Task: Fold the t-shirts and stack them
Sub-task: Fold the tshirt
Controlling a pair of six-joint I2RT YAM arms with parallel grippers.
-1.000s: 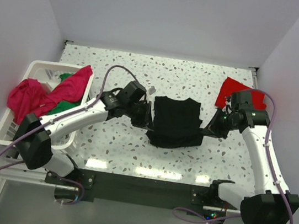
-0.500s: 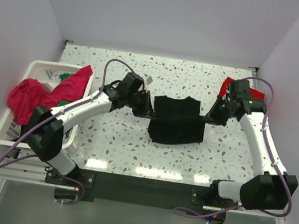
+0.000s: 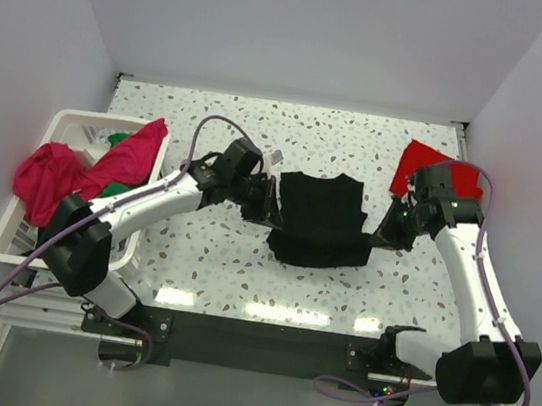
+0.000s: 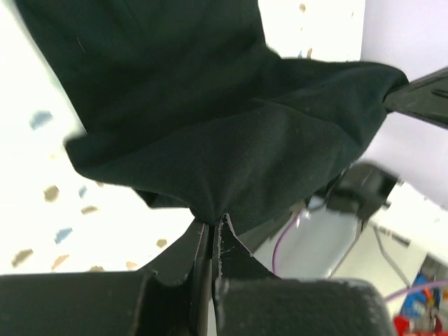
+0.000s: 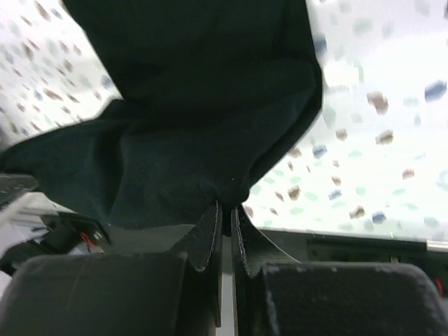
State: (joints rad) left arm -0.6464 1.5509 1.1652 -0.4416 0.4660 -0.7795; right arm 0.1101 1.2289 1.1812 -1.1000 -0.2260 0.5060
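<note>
The black t-shirt (image 3: 321, 220) hangs stretched between my left jaws and right jaws, each clamped tight on one corner of its near edge; its far half lies on the desk (image 3: 213, 256) beyond them. The cloth is soft, light and limp, sagging mid-span, so I judge the corners the right hold.

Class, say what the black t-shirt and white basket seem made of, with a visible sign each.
Black t-shirt: soft matte cloth, perhaps cotton; it sags and creases where pinched. Basket: white, probably plastic; stiff slatted walls.
</note>
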